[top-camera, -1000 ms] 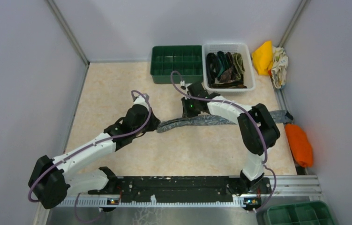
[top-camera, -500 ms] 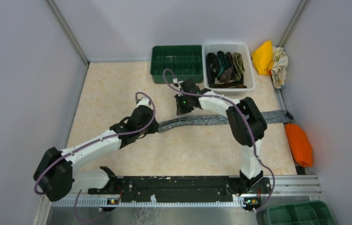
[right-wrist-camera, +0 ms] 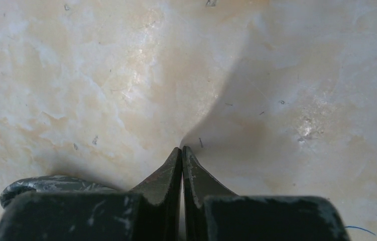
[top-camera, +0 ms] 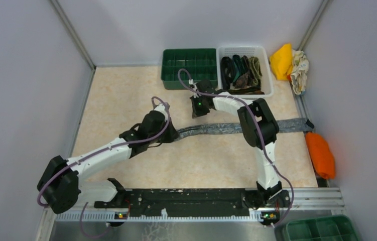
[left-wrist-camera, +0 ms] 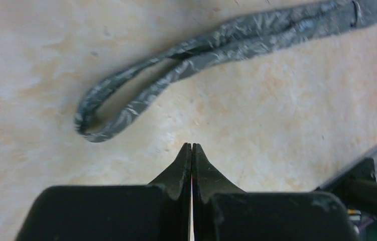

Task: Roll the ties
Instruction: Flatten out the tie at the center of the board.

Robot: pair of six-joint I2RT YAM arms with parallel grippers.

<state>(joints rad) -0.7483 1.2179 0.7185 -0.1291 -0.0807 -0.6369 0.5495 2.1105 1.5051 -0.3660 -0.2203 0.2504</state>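
While both arms reach out from the rail at the near edge, a second green tray (top-camera: 322, 228) sits in the near right corner, off the beige tabletop (top-camera: 121, 95). The left claw (left-wrist-camera: 191, 146) is pressed fully together with nothing between its tips. It is poised over bare tabletop just near of the grey tie (left-wrist-camera: 236, 40), close to it but not touching.

The tie's left end is doubled back on itself into an open flat loop. From there, in the overhead view, the patterned strip runs rightward from the middle of the tabletop to the right edge, passing under the right arm on the way. Its right end lies just far of an orange cloth (top-camera: 321, 153) bunched against the right wall.

The right claw (right-wrist-camera: 181, 149), just far of the tie's looped end, is likewise squeezed together and holds nothing. Its tips point down at bare tabletop, though whether they touch it cannot be told. A sliver of the grey fabric shows at the lower left of its wrist view.

Against the far wall stands a green compartment tray (top-camera: 165, 68). A white basket (top-camera: 220, 70) sits against its right side, holding a heap of dark ties (top-camera: 241, 73) in black, green, brown and olive. A yellow cloth (top-camera: 280, 61) and a pale patterned cloth (top-camera: 300, 68) fill the far right corner.
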